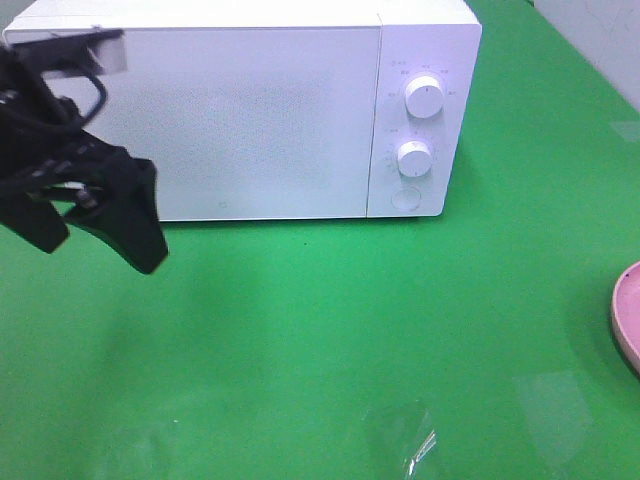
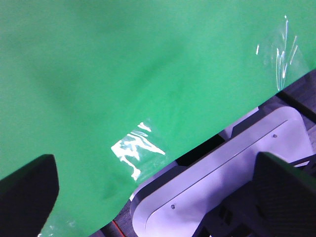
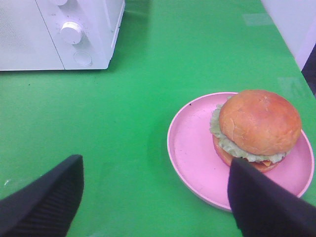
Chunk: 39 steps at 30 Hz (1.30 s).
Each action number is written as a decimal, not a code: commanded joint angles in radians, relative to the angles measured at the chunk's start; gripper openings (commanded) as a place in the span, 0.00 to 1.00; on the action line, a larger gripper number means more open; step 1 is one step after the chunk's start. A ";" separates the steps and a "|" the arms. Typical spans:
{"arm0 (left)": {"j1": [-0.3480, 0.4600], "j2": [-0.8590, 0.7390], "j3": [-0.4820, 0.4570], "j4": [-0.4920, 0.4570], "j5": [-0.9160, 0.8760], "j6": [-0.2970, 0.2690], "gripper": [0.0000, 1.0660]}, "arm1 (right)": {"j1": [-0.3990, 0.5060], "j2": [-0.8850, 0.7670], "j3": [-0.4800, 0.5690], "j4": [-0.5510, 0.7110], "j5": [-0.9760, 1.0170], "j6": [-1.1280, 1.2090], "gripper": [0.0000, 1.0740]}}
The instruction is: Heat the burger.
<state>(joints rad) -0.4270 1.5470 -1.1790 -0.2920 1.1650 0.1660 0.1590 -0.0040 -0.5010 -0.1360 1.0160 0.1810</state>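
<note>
Green table [image 1: 330,330] mostly free before closed microwave [image 1: 240,110]. I see burger [image 3: 257,129] on pink plate [image 3: 190,148] at right table edge. Left gripper [image 1: 95,225] and right gripper [image 3: 153,197] both spread wide, grasping nothing.

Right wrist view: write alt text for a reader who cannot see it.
A burger sits on a pink plate on a green table, toward the plate's side farther from a white microwave with its door closed. The right tool hangs open and empty, its dark fingertips in the foreground.
</note>
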 commanded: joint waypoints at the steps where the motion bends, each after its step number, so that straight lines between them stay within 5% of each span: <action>1: 0.064 -0.048 -0.003 -0.003 0.036 -0.006 0.94 | -0.003 -0.027 0.000 -0.005 -0.010 -0.006 0.70; 10: 0.391 -0.231 0.002 0.030 0.112 0.014 0.94 | -0.003 -0.027 0.000 -0.005 -0.010 -0.006 0.70; 11: 0.462 -0.276 0.024 0.030 0.112 0.025 0.94 | -0.003 -0.027 0.000 -0.005 -0.010 -0.006 0.70; 14: 0.488 -0.295 0.039 0.033 0.112 0.031 0.94 | -0.003 -0.027 0.000 -0.005 -0.010 -0.006 0.70; 15: 0.546 -0.365 0.110 0.049 0.088 0.024 0.94 | -0.003 -0.027 0.000 -0.005 -0.010 -0.006 0.70; 25: 0.554 -0.638 0.388 0.124 -0.045 0.013 0.94 | -0.003 -0.027 0.000 -0.005 -0.010 -0.006 0.70; 33: 0.554 -0.980 0.623 0.179 -0.182 -0.052 0.94 | -0.003 -0.027 0.000 -0.005 -0.010 -0.006 0.70; 39: 0.554 -1.115 0.651 0.173 -0.217 -0.052 0.94 | -0.003 -0.027 0.000 -0.005 -0.010 -0.006 0.70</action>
<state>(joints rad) 0.1240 0.4890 -0.5360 -0.1100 0.9810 0.1210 0.1590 -0.0040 -0.5010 -0.1370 1.0160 0.1810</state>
